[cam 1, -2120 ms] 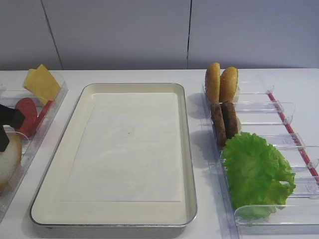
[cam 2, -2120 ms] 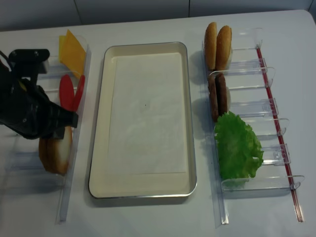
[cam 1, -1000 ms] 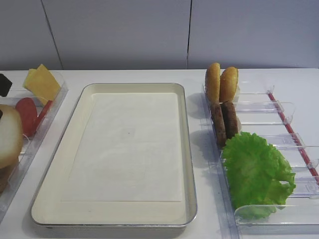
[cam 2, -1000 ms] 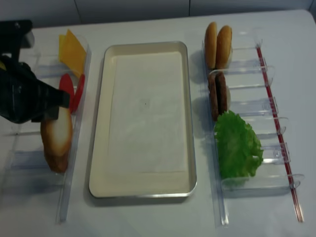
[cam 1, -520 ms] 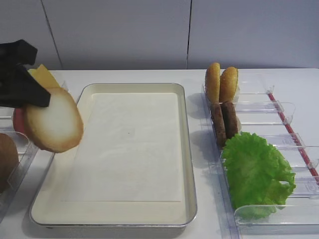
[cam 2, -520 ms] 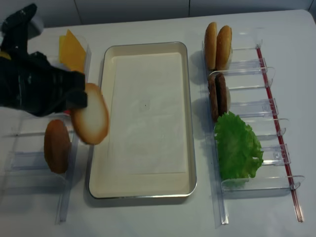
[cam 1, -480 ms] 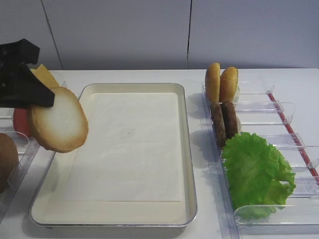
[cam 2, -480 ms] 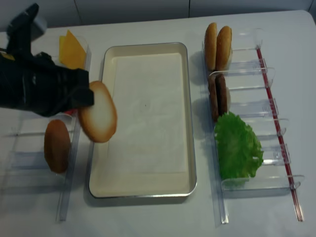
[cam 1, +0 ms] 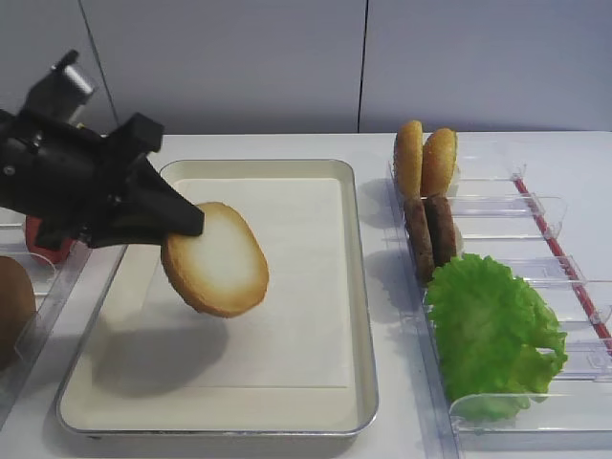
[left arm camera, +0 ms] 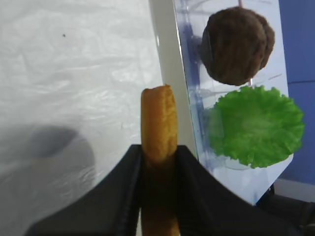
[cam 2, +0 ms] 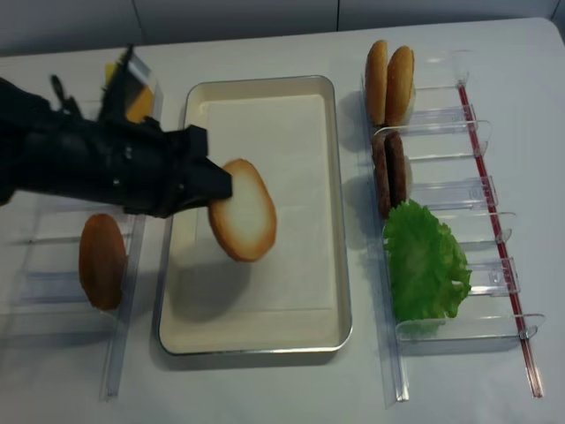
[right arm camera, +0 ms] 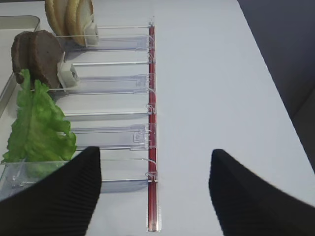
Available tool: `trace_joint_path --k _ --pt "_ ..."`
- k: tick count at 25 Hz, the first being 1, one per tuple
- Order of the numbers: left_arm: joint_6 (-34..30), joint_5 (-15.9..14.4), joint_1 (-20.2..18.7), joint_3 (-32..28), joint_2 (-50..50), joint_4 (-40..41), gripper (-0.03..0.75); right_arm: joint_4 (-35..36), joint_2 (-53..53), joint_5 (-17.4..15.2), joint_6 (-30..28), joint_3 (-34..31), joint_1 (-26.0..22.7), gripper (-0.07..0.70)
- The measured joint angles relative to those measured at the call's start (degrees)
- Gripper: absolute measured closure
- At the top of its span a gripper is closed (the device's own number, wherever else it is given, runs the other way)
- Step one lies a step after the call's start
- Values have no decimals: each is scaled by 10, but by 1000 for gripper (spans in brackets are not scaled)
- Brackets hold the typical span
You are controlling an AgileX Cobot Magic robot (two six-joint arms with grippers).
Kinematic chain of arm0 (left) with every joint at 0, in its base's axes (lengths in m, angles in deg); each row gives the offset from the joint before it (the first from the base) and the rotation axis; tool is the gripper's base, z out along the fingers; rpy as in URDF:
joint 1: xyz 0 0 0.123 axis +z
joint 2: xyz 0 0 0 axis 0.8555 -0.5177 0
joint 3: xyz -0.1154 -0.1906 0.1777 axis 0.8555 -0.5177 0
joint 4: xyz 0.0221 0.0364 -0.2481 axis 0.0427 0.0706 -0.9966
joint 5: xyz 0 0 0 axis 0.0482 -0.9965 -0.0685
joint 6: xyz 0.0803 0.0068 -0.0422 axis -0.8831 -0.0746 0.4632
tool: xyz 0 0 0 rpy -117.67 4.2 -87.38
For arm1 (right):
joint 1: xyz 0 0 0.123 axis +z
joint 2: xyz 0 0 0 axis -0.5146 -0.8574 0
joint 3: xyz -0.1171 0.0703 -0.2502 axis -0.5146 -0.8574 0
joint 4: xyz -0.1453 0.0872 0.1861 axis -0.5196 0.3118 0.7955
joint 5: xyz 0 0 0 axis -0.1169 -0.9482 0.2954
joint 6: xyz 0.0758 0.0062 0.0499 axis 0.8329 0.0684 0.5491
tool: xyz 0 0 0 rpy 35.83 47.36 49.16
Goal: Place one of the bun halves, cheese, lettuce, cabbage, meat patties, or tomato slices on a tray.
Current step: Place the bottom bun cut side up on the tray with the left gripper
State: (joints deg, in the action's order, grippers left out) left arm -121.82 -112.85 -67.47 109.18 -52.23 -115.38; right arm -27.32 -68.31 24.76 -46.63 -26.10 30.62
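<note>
The left gripper (cam 1: 182, 225) is pinching the bun half (cam 1: 215, 259) by its rim, holding it tilted in the air over the left part of the tray (cam 1: 359, 316), its shadow falling on the paper liner (cam 1: 287, 287); the right gripper (right arm camera: 155, 196) is hanging with its fingers spread wide beside the lettuce (right arm camera: 39, 125)

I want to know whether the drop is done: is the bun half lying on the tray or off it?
Off it. The left gripper holds the bun half tilted above the tray, its shadow on the liner below.
</note>
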Motion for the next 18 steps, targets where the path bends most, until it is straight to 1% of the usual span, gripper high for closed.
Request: trace_joint_path --k 2,5,12,14,18 --pt "-14 2 -18 0 -28 -5 559 0 0 0 0 0 0 124" --pt "-23 17 -32 0 -64 -6 559 0 0 0 0 0 0 124" --pt "-37 51 -34 0 -86 -8 559 0 0 0 0 0 0 124" --pt "-37 58 -35 0 -87 -9 559 0 0 0 0 0 0 124" --pt "-43 62 -35 0 -87 -10 559 0 0 0 0 0 0 124"
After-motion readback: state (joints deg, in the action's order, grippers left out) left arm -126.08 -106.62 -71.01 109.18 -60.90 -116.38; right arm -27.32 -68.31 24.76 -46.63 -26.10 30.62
